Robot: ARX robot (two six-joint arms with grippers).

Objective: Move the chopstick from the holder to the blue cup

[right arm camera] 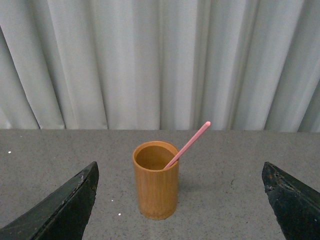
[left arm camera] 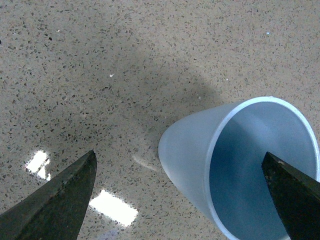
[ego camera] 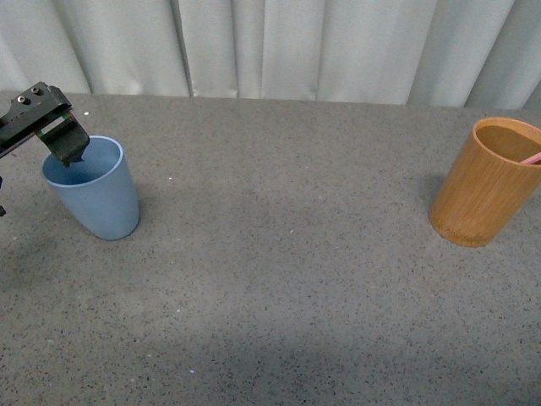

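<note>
The left jaws stand apart with nothing between them but the near wall of the blue cup (left arm camera: 187, 150); in the left wrist view one dark finger (left arm camera: 60, 200) hangs outside that wall over the bench (ego camera: 279, 288), the other finger (left arm camera: 295, 195) sits over the cup's open mouth; in the front view the left arm (ego camera: 34, 110) reaches in from the upper left of the frame and its tip dips just inside the cup's rim; the cup stands at the left of the frame, leaning a little, and its pale interior shows only bare wall around that finger; the right jaws are also wide apart and hold nothing, their two fingers (right arm camera: 60, 210) framing the bamboo holder (right arm camera: 155, 195), which stands well clear of them; the pink chopstick (right arm camera: 187, 145) is in the holder, leaning on its rim with its top sticking out; in the front view the holder sits at the far right, well apart from the cup; a pale curtain (ego camera: 296, 42) hangs behind the bench.
</note>
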